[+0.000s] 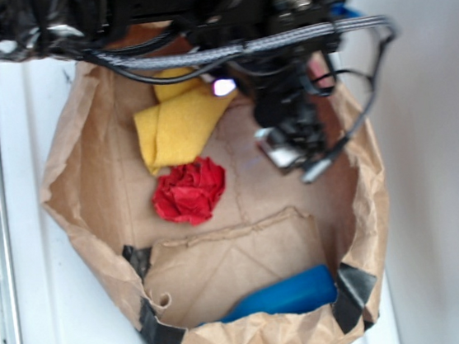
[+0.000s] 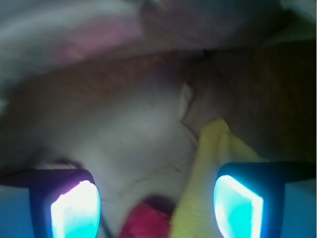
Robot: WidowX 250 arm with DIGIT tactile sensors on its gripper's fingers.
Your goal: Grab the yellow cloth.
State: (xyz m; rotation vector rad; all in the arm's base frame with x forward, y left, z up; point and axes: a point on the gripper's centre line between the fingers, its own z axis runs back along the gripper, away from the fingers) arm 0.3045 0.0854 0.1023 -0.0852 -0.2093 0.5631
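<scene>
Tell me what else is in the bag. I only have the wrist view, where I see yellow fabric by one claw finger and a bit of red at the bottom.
Observer: A rounded blue object lies at the near end of the paper bag, well away from both cloths.
Operator: Is the red thing touching the yellow cloth?
Observer: The red cloth sits bunched just below the yellow cloth; their edges look close or barely touching.
Operator: Where is my claw relative to the yellow one?
Observer: The claw is off to its side over bare bag floor, not holding anything.
</scene>
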